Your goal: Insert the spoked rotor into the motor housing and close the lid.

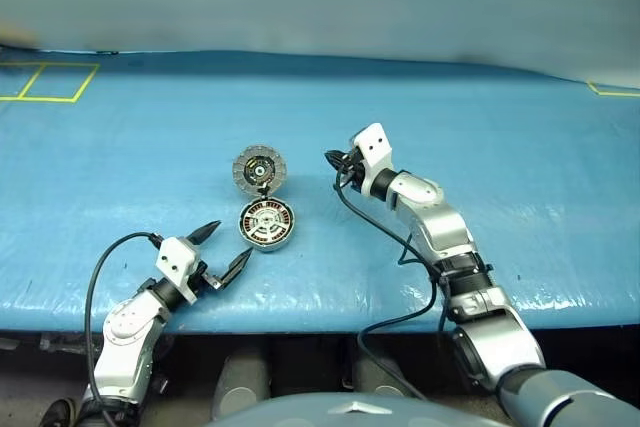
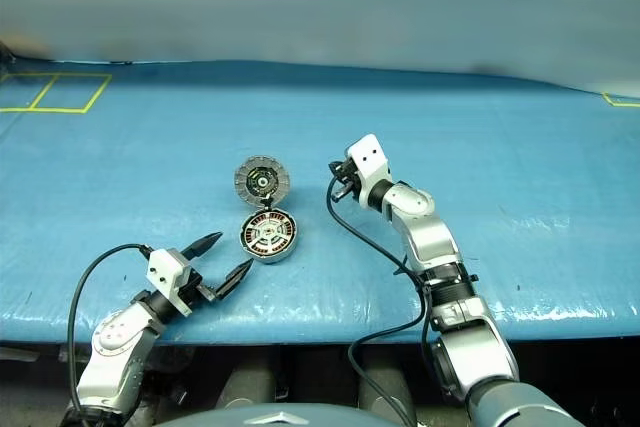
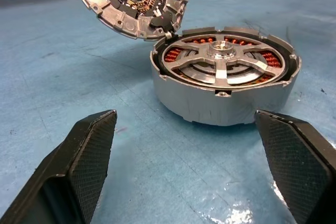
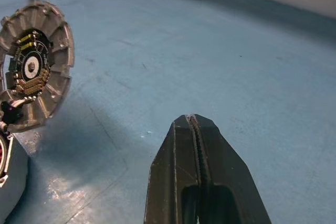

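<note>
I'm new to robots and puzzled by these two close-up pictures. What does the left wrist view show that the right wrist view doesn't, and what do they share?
Left wrist view alone: the whole motor housing with copper windings and the spoked rotor already sitting inside, framed by the open left end effector. Right wrist view alone: the shut right end effector, empty, over a long stretch of blue table. Both share the lid, standing open with its inner face showing, beside the housing.
</note>
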`<state>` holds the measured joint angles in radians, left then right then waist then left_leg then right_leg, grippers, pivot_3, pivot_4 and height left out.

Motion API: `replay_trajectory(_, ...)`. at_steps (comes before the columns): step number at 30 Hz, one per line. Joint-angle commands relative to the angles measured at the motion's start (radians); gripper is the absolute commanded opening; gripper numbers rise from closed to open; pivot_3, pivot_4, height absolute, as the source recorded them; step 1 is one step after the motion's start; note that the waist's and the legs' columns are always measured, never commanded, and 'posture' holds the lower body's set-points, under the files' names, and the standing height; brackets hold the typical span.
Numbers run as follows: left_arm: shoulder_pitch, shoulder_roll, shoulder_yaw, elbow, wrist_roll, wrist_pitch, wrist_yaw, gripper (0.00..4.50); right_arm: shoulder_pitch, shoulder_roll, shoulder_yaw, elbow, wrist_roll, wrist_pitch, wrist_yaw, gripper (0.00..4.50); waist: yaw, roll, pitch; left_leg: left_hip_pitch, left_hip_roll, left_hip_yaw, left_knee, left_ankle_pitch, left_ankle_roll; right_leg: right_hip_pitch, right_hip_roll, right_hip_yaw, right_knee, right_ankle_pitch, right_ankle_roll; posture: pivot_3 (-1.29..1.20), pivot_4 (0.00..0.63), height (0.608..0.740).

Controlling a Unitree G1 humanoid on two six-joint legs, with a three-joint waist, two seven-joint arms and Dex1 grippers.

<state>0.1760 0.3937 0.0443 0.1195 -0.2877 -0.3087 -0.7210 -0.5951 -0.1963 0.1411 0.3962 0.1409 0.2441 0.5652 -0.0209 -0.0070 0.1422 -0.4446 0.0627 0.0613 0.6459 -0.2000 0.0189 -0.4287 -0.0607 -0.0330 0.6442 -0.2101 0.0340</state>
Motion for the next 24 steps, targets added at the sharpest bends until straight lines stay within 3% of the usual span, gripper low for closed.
replay_trajectory(1,0.008,0.006,0.033,-0.067,-0.036,0.006,-0.003,4.50,-0.100,0.032,-0.009,0.183,-0.006,-0.096,0.050,0.03,-0.003,0.000,0.000,-0.001,0.000,0.001,0.000,0.000,0.000,-0.001,0.001,0.000,0.000,0.000,0.000,0.00,0.150,0.740)
replay_trajectory(7,0.047,0.026,0.058,-0.120,-0.057,0.030,-0.007,4.50,-0.245,0.087,-0.022,0.432,-0.032,-0.201,0.059,0.03,-0.009,0.001,0.001,-0.001,0.000,0.004,0.000,0.000,0.000,-0.001,0.001,0.000,0.000,0.000,0.001,0.00,0.150,0.740)
replay_trajectory(13,0.098,0.037,0.105,-0.196,-0.118,0.087,0.001,4.50,-0.276,0.117,-0.031,0.488,-0.044,-0.242,0.049,0.03,-0.006,0.002,0.001,-0.001,0.000,0.004,0.000,0.000,0.000,0.000,0.001,0.000,0.000,0.000,0.000,0.00,0.150,0.740)
replay_trajectory(18,0.040,-0.010,0.200,-0.219,-0.151,0.149,0.145,4.50,-0.203,0.097,-0.065,0.398,-0.047,-0.230,-0.041,0.03,0.001,0.002,0.002,-0.001,0.000,0.003,0.001,0.000,0.000,0.000,0.000,0.000,0.000,0.000,0.000,0.00,0.150,0.740)
replay_trajectory(24,-0.108,-0.041,0.219,-0.197,-0.146,0.314,0.312,4.50,-0.013,0.046,-0.078,0.100,-0.018,-0.137,-0.027,0.03,0.004,0.001,0.001,-0.001,-0.001,0.003,0.001,0.000,0.000,0.001,0.001,0.000,0.000,0.002,0.004,0.00,0.150,0.740)
